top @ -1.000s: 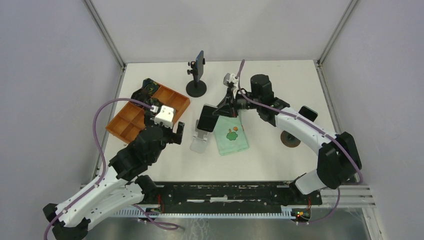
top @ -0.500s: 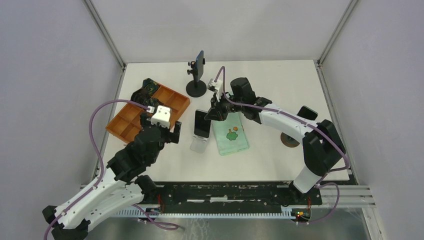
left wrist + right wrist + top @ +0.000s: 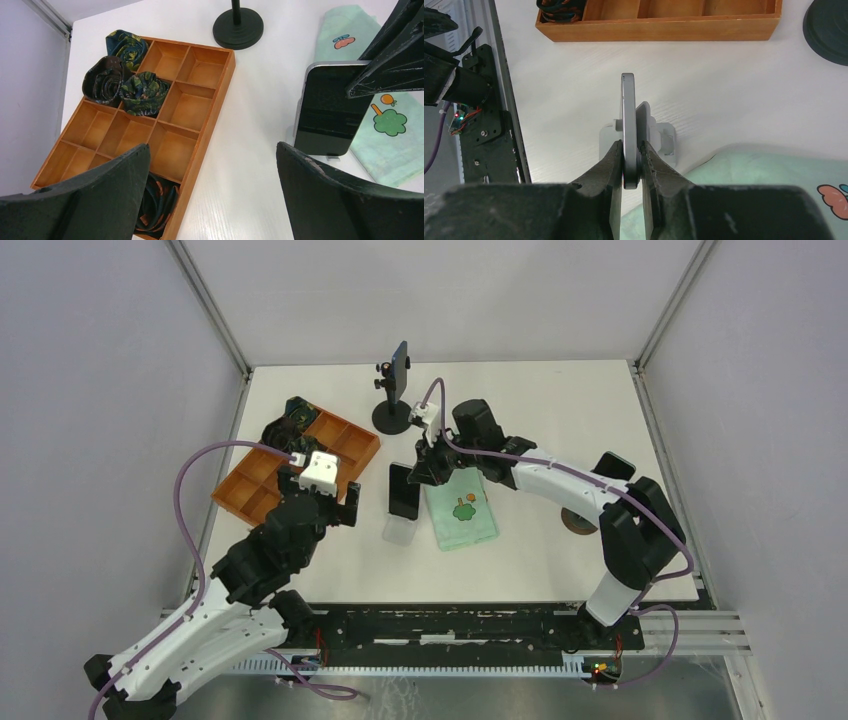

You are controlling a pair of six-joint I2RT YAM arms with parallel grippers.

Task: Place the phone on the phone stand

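The dark phone (image 3: 403, 490) stands nearly upright on the white phone stand (image 3: 399, 530), left of the green cloth. My right gripper (image 3: 425, 468) is just letting go of the phone's upper edge. In the right wrist view the phone (image 3: 629, 115) is edge-on, its lower part resting in the stand (image 3: 661, 135), and my right gripper (image 3: 630, 150) is just opening, with both fingers (image 3: 611, 155) loosening around its faces. In the left wrist view my left gripper (image 3: 212, 147) hangs open and empty over the edge of the wooden tray, left of the phone (image 3: 330, 115).
A wooden compartment tray (image 3: 300, 465) holding rolled ties lies at the left, close to my left gripper (image 3: 345, 508). A black tripod stand (image 3: 393, 415) carrying a blue phone rises behind. A green cloth (image 3: 462, 510) lies under the right arm; a brown disc (image 3: 580, 520) lies at the right.
My right arm has swung left and brought the phone down from a tilted hold above the cloth onto the stand. The left arm has hardly moved.
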